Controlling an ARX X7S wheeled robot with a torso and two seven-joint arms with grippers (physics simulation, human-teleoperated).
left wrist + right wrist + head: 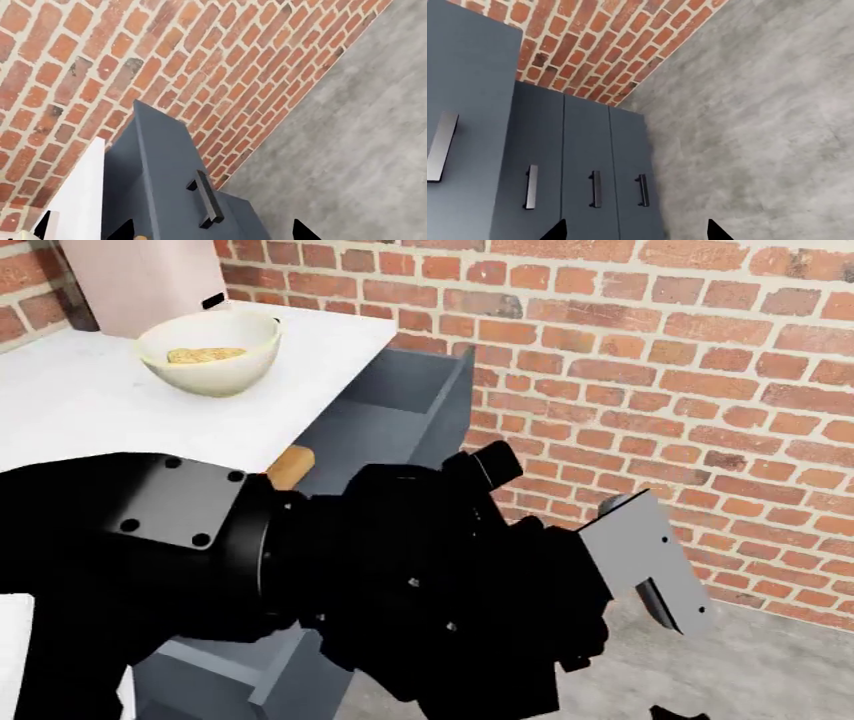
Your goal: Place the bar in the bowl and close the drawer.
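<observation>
Bar in bowl, drawer open, our arms blocking much of the head view.

We see one bar lying in the one bowl on the white counter; the drawer stands open, its front half hidden. Three closed drawers show. Left gripper and right gripper spread wide, empty.
</observation>
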